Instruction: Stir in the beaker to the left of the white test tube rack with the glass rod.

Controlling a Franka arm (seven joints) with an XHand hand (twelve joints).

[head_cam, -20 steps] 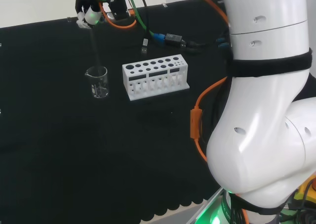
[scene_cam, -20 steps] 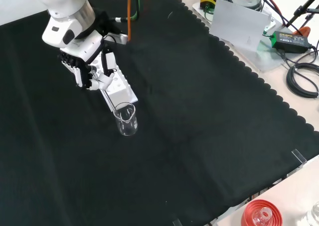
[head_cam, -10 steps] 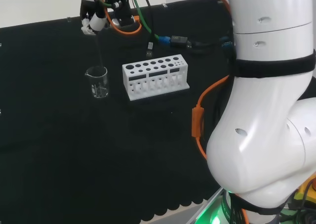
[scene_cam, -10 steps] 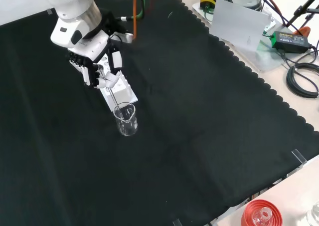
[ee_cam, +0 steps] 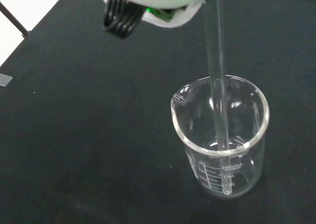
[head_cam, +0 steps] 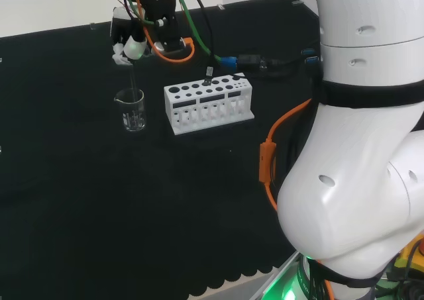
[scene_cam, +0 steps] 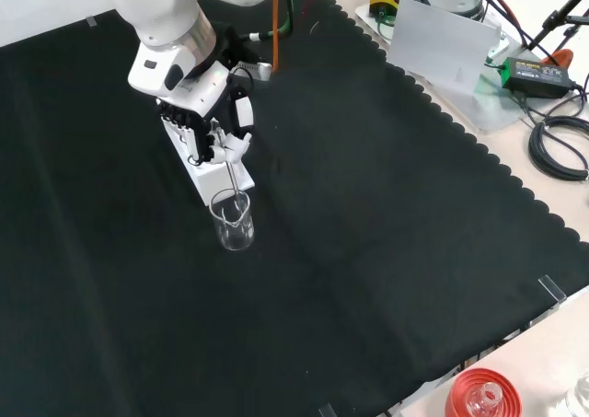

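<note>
Hand pinching thin clear glass rod, tip already down inside small clear glass beaker just left of white test tube rack, head view. Insertion done I'd say; actual stirring left.

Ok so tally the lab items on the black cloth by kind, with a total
Beaker: 1
Glass rod: 1, held in the hand, its end in the beaker
White test tube rack: 1
Total: 3
</note>
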